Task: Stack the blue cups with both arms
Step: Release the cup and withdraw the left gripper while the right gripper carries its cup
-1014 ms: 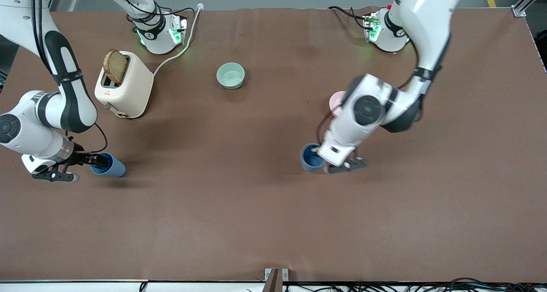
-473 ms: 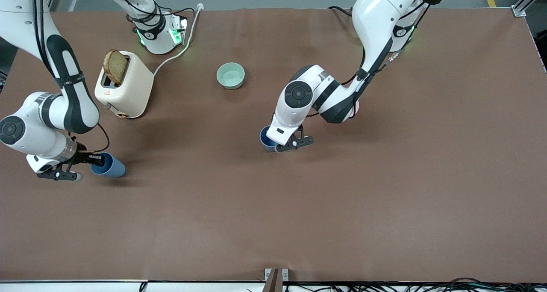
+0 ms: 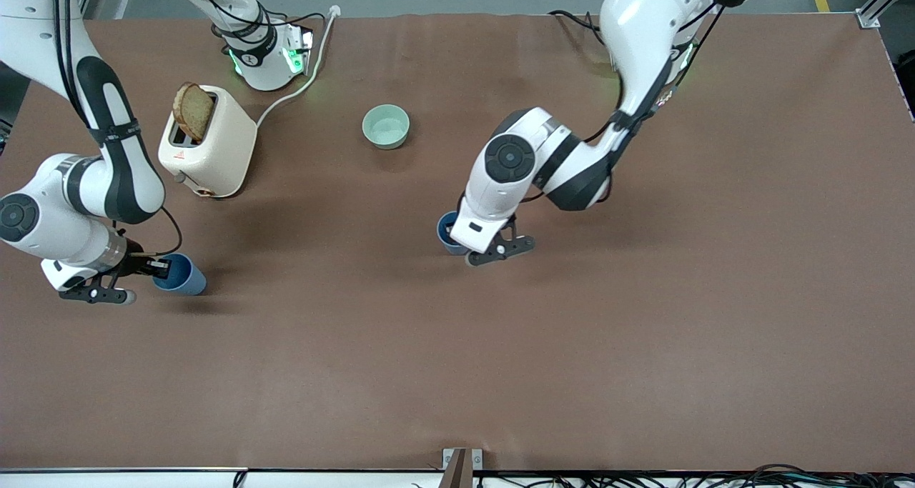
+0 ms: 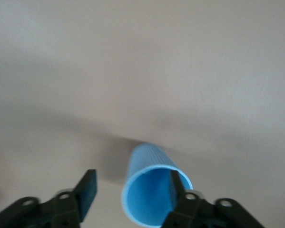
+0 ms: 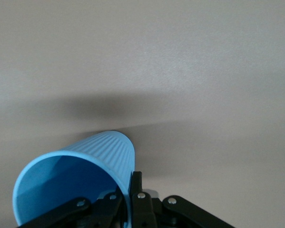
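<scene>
One blue cup (image 3: 179, 274) is pinched at its rim by my right gripper (image 3: 159, 265) low at the right arm's end of the table. In the right wrist view the gripper (image 5: 128, 190) is shut on the cup's wall (image 5: 90, 156), one finger inside and one outside. The second blue cup (image 3: 447, 231) stands upright near the table's middle. My left gripper (image 3: 477, 251) is at it and open. In the left wrist view (image 4: 130, 183) one finger is inside this cup (image 4: 149, 164) and the other stands well clear outside.
A cream toaster (image 3: 214, 152) with a slice of bread (image 3: 193, 111) stands near the right arm's base, its cable running to the table's edge. A pale green bowl (image 3: 386, 126) sits farther from the camera than the middle cup. The left arm's elbow covers the pink bowl.
My left arm carried its cup from nearer its own end to the table's middle, then shifted slightly with the cup staying put. The right arm and its cup barely moved.
</scene>
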